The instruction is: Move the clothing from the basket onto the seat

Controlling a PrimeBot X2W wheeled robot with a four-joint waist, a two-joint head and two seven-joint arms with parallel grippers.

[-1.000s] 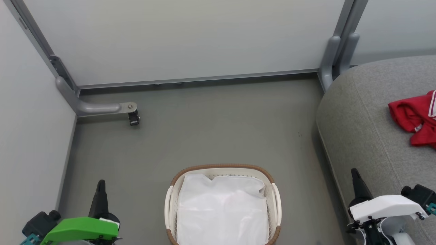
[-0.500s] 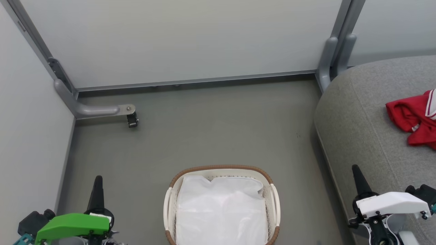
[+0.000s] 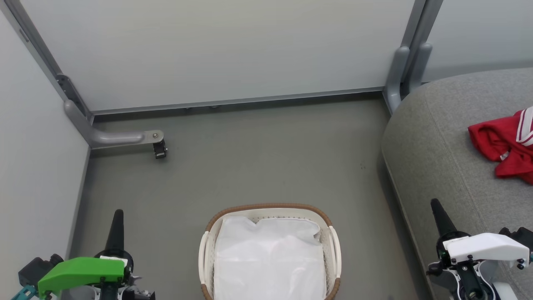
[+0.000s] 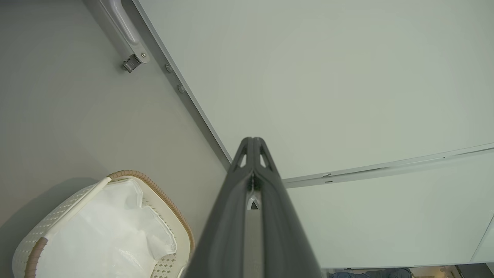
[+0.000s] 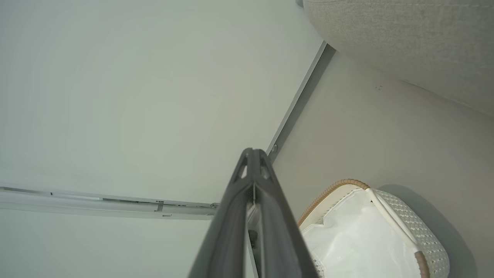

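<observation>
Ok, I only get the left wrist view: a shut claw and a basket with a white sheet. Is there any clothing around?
Observer: Yes, red clothing lies on a grey seat at the robot's right.
Visitor: And the other claw?
Observer: The right claw is shut too, holding nothing, near the seat's edge.
Visitor: Anything red in the basket?
Observer: In the head view the white sheet spans the basket; I see nothing red on it.
</observation>
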